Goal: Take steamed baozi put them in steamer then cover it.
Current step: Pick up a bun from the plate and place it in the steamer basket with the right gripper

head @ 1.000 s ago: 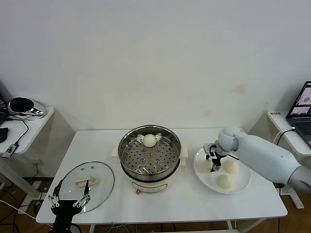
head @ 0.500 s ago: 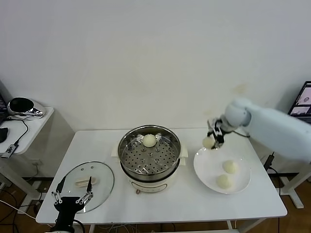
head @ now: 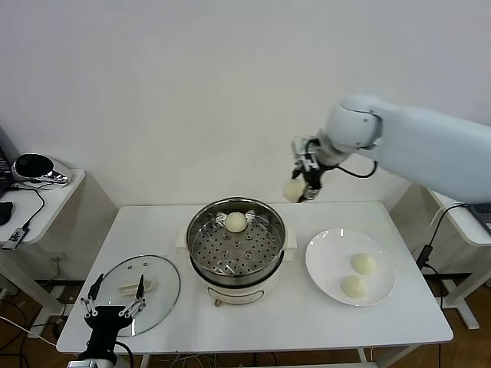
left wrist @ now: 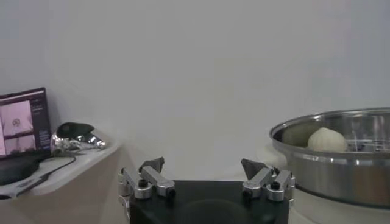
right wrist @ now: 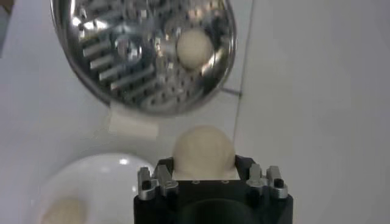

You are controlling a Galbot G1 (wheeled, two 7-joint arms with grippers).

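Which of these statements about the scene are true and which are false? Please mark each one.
1. The right gripper holds a baozi in the air, beyond the steamer. True.
2. The steamer is empty. False: one baozi already lies on its perforated tray.
3. Two baozi remain on the white plate. True.
4. The glass cover sits on the steamer. False: it lies flat on the table, to the steamer's left.
5. The left gripper is shut on the cover's handle. False: it is open, at the table's near edge by the cover, holding nothing.
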